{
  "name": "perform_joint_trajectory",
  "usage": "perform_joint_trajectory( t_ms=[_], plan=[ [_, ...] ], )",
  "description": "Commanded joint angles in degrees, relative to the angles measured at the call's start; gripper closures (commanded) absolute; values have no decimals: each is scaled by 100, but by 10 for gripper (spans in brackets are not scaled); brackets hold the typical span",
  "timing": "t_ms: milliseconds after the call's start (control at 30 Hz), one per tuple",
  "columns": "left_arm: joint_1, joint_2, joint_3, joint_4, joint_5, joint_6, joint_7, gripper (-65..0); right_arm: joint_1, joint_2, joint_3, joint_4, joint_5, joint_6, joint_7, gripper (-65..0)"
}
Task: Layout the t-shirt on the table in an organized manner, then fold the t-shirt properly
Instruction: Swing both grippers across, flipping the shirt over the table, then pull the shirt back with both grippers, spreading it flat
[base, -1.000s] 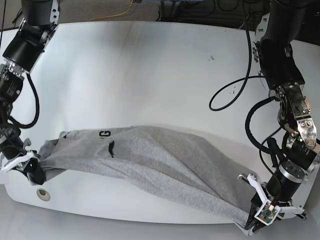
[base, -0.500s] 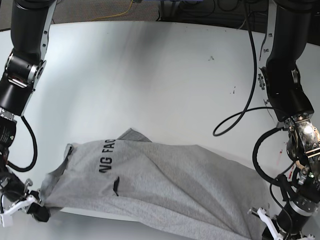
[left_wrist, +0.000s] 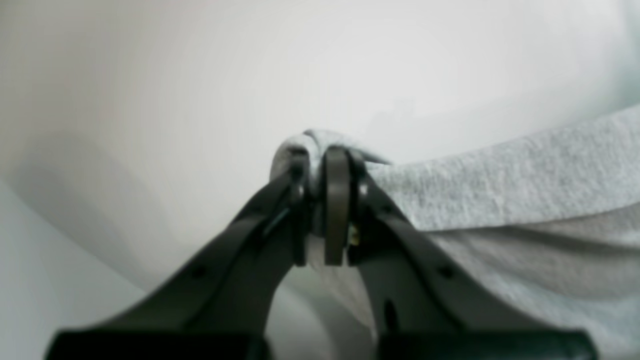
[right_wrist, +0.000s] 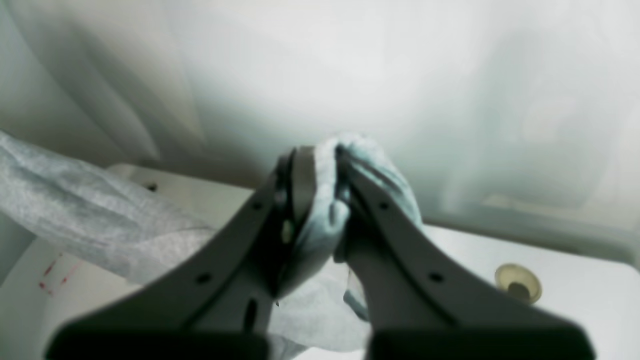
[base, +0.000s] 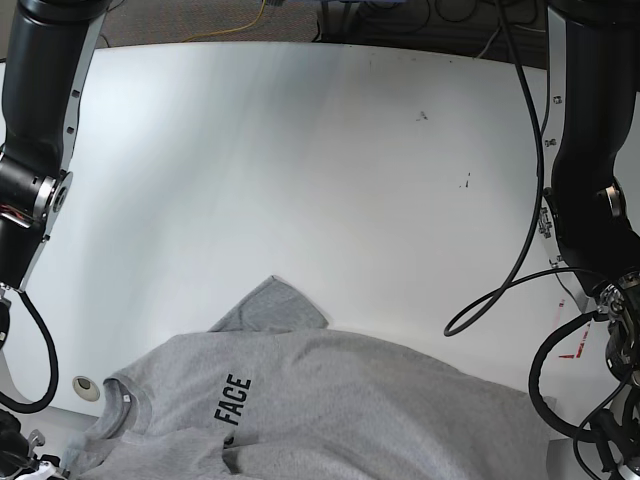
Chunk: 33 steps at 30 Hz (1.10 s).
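My left tool (left_wrist: 325, 200): dark jaws pressed together on a bunched fold of the heather-grey cotton t-shirt (left_wrist: 500, 185); the fabric wraps over the tips at frame centre and runs off to the right edge of the left wrist view.
My right tool (right_wrist: 320, 200): jaws clamped on a wad of the same grey fabric (right_wrist: 125, 220), which trails away to the left edge of the right wrist view.
T-shirt in the base view: the grey short-sleeved shirt (base: 340, 400) fills the lower middle of the frame, stretched wide from lower left to lower right, with black block letters "FACE" (base: 236, 398) reading sideways left of centre and one sleeve poking up above them.
Glossy white table (base: 300, 180): bare across the upper frame, a small round hole (base: 86, 388) at lower left beside the shirt's edge.
Black cable (base: 500, 290): loops at the right of the base view, above the shirt's right end.
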Motion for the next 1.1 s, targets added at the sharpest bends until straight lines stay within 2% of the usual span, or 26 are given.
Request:
perform_joint_trajectory(
  t_ms=[0, 267, 333, 467, 633, 800, 933, 1067],
  plan=[
    [-167, -8, 0, 91, -29, 47, -72, 0, 188, 292, 36, 92, 58, 17, 43, 0],
    [299, -17, -96, 566, -20, 47, -36, 0, -234, 555, 150, 752, 146, 17, -423, 0],
    [581, -17, -96, 812, -20, 47, 104, 0, -594, 652, 308, 971, 339, 17, -555, 0],
    [1240, -17, -123, 1497, -37, 47, 755, 0, -1588, 872, 915, 1332, 761, -9, -801, 0],
    [2101, -8, -431, 1875, -81, 47, 1133, 0, -2836, 916, 1618, 1657, 1165, -9, -836, 0],
    [3042, 1, -800, 2016, -81, 47, 1142, 0, -3926, 810, 2084, 1947, 1579, -1, -836, 0],
    [3912, 18, -1037, 2130, -81, 47, 1150, 0, -4884, 520, 2541, 2387, 1842, 8, -845, 0],
    [4624, 27, -1327, 2130, -81, 47, 1142, 0, -5544, 195, 2717, 2721, 1904, -1, -845, 0]
  ],
)
